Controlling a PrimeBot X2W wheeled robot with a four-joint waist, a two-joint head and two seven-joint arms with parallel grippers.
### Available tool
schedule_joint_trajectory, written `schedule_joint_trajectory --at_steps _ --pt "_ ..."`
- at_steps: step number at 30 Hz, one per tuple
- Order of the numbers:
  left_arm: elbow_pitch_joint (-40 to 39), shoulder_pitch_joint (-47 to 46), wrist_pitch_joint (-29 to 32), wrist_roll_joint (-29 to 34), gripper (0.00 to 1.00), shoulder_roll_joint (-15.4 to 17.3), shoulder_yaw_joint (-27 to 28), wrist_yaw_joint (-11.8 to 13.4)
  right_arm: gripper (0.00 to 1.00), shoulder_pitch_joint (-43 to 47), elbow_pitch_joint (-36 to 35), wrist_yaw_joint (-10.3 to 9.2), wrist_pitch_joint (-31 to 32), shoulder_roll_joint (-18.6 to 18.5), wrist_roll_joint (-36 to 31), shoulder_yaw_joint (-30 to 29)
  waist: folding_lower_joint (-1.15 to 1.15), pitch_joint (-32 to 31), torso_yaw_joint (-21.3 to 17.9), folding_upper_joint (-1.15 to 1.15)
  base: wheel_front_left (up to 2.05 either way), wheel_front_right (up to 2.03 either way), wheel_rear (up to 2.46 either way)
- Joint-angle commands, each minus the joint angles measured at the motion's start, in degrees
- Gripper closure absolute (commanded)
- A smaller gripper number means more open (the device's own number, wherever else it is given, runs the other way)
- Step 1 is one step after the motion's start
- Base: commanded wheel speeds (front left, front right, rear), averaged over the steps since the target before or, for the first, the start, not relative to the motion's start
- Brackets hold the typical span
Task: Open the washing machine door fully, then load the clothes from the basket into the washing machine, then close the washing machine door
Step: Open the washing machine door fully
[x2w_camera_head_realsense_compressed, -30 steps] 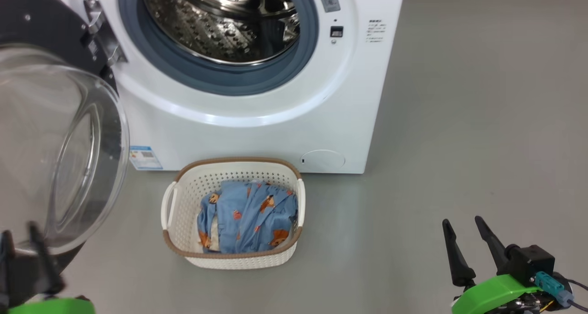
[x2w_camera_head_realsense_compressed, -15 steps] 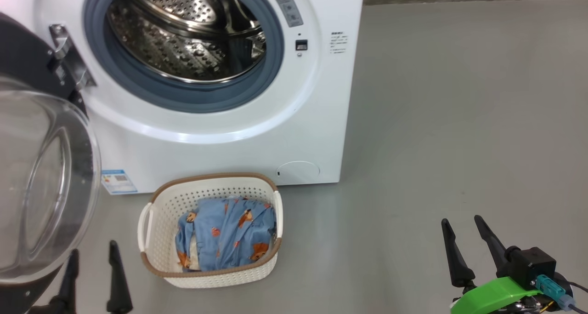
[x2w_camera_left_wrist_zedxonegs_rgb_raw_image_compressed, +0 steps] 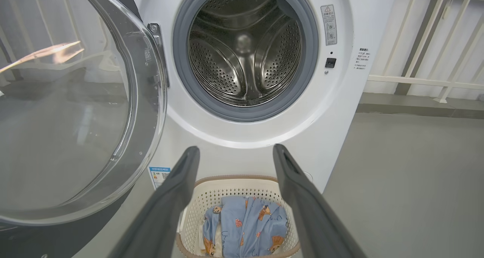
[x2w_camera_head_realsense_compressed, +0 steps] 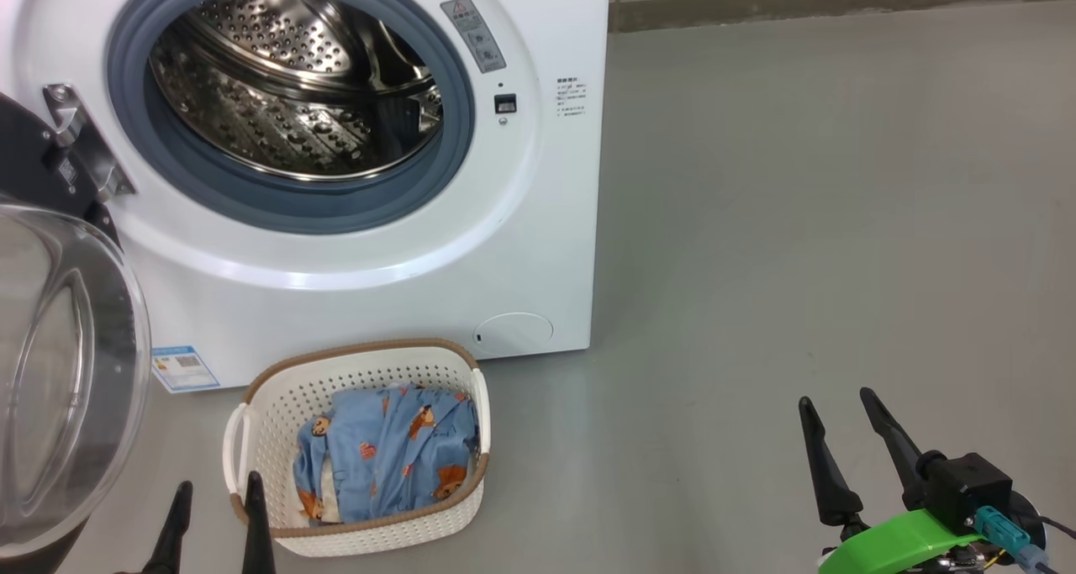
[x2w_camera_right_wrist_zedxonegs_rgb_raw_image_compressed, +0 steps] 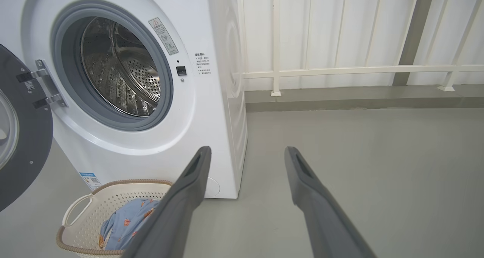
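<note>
Grey sticker [x2w_camera_left_wrist_zedxonegs_rgb_raw_image_compressed: 329,25] on washing machine [x2w_camera_head_realsense_compressed: 538,246] front, right of drum opening: warning triangle at top, two round pictograms below, wording too small to read. Block of small dark print [x2w_camera_head_realsense_compressed: 571,97] on white front further right: several short lines, illegible. Blue-and-white sticker [x2w_camera_head_realsense_compressed: 185,368] low on front at left: square code patch, text too small. Small white tag [x2w_camera_left_wrist_zedxonegs_rgb_raw_image_compressed: 148,54] on door [x2w_camera_left_wrist_zedxonegs_rgb_raw_image_compressed: 75,118] near hinge: print illegible. Blue cloth [x2w_camera_left_wrist_zedxonegs_rgb_raw_image_compressed: 216,240] in basket [x2w_camera_left_wrist_zedxonegs_rgb_raw_image_compressed: 234,186]: black writing, unreadable. No word or number legible.
</note>
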Motion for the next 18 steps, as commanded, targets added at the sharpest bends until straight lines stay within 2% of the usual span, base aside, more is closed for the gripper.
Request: schedule_joint_trajectory --at_steps 1,18 --pt "-1.0 -0.9 -0.3 0.5 0.0 1.0 1.6 -0.1 0.0 -0.6 -1.8 0.36 -0.7 -0.1 -0.6 1.5 0.0 -0.2 -0.1 0.0 0.0 0.0 0.0" --pt "-0.9 -0.6 -0.3 1.0 0.0 0.9 1.8 -0.7 0.0 -0.6 -1.7 0.36 -0.7 0.0 -1.4 0.6 0.0 -0.3 0.6 0.0 0.0 0.0 0.0"
